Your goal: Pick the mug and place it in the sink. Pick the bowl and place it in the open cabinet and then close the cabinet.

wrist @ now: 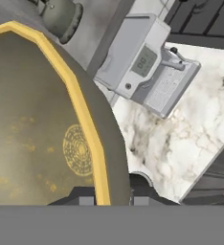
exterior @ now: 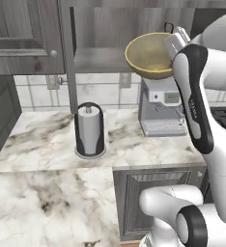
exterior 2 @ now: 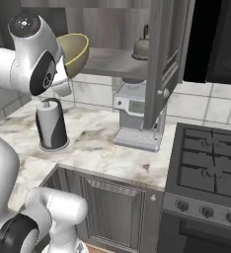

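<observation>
My gripper (exterior: 170, 54) is shut on the right rim of the yellowish-tan bowl (exterior: 148, 54). It holds the bowl tilted in the air, just in front of the grey shelf (exterior: 98, 60) of the open cabinet. From the right, the bowl (exterior 2: 74, 52) sits left of the shelf (exterior 2: 115, 62), and the cabinet door (exterior 2: 162, 59) stands swung open. In the hand view the bowl's yellow rim (wrist: 87, 129) runs down between my fingertips (wrist: 141, 187). The mug and the sink are out of view.
A grey kettle (exterior 2: 141, 47) sits on the shelf's right side. On the marble counter below are a coffee machine (exterior: 161, 106) and a paper towel holder (exterior: 90, 130). A stove (exterior 2: 211, 163) lies to the right. A closed cabinet door (exterior: 18, 34) hangs to the left.
</observation>
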Robot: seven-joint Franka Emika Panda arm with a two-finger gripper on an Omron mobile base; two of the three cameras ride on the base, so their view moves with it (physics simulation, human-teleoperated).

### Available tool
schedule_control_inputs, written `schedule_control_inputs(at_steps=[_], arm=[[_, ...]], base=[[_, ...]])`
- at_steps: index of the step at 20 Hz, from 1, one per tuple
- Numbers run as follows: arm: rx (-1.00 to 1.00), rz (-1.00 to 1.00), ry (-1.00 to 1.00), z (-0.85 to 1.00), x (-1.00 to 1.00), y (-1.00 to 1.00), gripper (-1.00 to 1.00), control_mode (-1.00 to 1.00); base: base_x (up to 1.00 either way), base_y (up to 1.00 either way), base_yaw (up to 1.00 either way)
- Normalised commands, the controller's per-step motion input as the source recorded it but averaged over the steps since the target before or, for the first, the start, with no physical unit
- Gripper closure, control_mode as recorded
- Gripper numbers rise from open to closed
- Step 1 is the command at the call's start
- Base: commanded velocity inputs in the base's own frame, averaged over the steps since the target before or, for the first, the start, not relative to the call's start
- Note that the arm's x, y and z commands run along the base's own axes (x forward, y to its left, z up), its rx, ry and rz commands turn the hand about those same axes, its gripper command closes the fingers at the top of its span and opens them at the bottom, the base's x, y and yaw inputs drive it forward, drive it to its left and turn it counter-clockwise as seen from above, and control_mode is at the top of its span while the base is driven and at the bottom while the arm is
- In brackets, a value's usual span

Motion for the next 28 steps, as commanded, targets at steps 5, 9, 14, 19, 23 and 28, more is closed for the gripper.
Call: schedule_control_inputs(at_steps=[5, 9, 14, 19, 23, 28], arm=[[0.0, -0.07, 0.0, -0.05, 0.31, 0.01, 1.0, -1.0], [0.11, -0.01, -0.01, -0.27, 0.3, 0.0, 1.0, -1.0], [0.24, 0.0, 0.0, -0.11, 0.34, 0.0, 1.0, -1.0], [0.09, 0.01, -0.01, 0.01, 0.3, 0.01, 1.0, -1.0], [0.0, 0.0, 0.0, 0.07, 0.28, 0.02, 1.0, -1.0], [0.0, 0.0, 0.0, 0.05, 0.42, 0.0, 1.0, -1.0]], base=[[0.0, 0.0, 0.0], [0.0, 0.0, 0.0], [0.0, 0.0, 0.0], [0.0, 0.0, 0.0], [0.0, 0.0, 0.0], [0.0, 0.0, 0.0]])
